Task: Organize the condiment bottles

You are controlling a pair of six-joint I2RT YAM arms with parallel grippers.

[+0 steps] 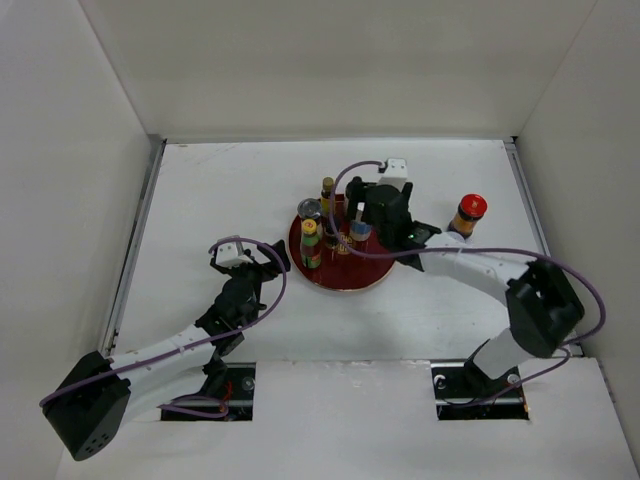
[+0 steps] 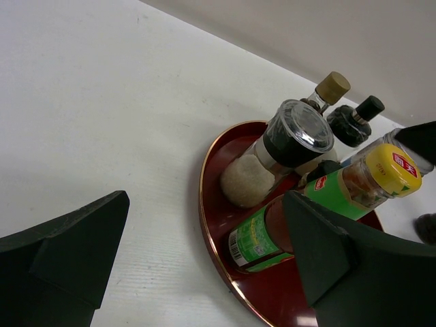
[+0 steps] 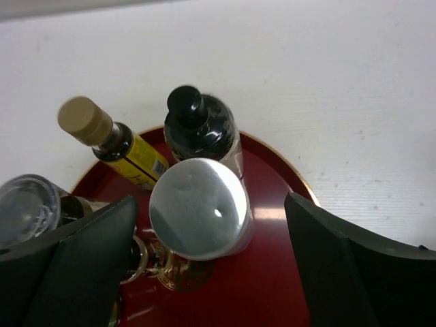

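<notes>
Right wrist view showed right hand [image 3: 208, 225] apart around silver-capped bottle [image 3: 197, 204]; it probably needed a straight rise, clearing black-capped bottle [image 3: 199, 124] at twelve o'clock

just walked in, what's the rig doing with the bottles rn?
Right gripper is open over the dark-red tray, fingers either side of the silver-capped bottle, not closed on it. Left gripper is open and empty at the tray's left edge, facing the yellow-capped bottle. Several bottles stand on the tray. One red-capped jar stands alone on the table to the tray's right.
</notes>
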